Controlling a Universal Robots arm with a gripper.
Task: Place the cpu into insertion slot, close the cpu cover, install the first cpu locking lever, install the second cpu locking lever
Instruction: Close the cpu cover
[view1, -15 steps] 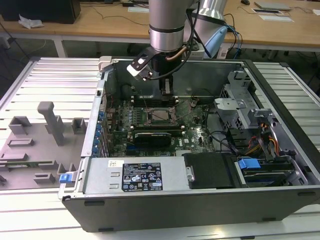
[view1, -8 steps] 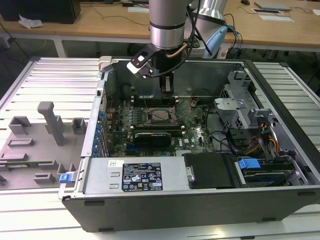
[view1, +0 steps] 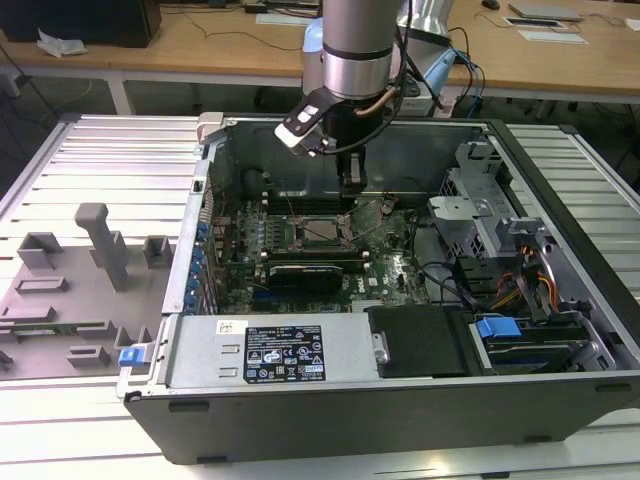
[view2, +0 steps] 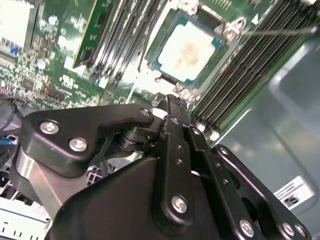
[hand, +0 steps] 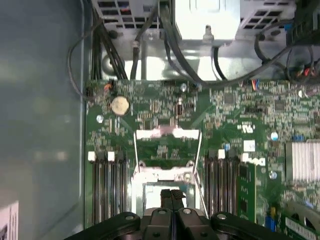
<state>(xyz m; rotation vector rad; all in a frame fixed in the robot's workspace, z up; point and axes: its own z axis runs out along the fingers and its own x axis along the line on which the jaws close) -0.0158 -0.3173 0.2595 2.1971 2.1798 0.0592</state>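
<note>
The cpu (view2: 189, 47), a pale silver-beige square, lies in the socket on the green motherboard (hand: 150, 107). Grey metal frame tabs (view2: 227, 29) sit at two of its ends; I cannot tell whether the cpu cover is down over it. Thin wire locking levers (hand: 135, 150) (hand: 199, 150) run along both sides of the socket, and one lever (view2: 280, 31) stretches out past the memory slots. My gripper (view1: 352, 183) (view2: 170, 100) (hand: 171, 194) hangs just above the socket's edge near the case's back wall, its black fingers shut together with nothing seen between them.
The open computer case (view1: 470, 405) walls in the board. Memory slots (hand: 105, 185) flank the socket. A power supply (view1: 270, 350), a drive cage (view1: 470, 215) and cables (hand: 165, 45) crowd the edges. A grey fixture tray (view1: 70, 290) lies at the exterior view's left.
</note>
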